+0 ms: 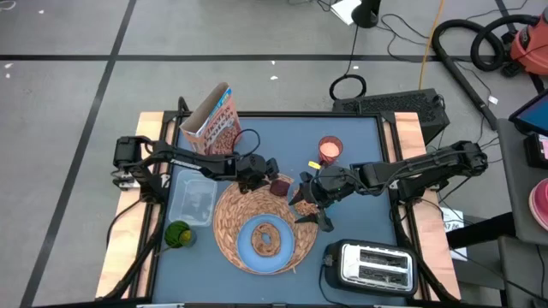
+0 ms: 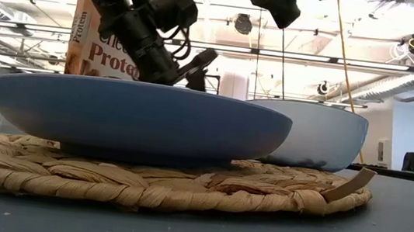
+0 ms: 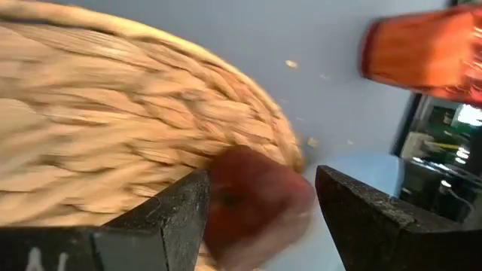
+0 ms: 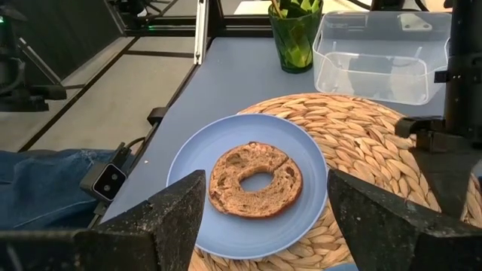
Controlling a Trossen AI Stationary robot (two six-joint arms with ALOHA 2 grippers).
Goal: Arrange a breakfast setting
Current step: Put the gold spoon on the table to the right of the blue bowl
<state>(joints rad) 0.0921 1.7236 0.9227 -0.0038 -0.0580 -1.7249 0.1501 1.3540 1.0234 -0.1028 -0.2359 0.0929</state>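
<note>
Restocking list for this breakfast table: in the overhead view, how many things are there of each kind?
Food: 3 (cereal box, ring-shaped bread, dark-red item)
Table setting: 3 (plate, placemat, bowl)
Containers: 3 (clear tub, green cup, orange-red glass)
Appliances: 1 (toaster)
Total: 10

We saw two dark, jointed arms with black cables looped along their links. The left gripper [image 1: 267,175] and right gripper [image 1: 310,208] had blocky black fingers [image 3: 162,226] with a rough, matte face.
</note>
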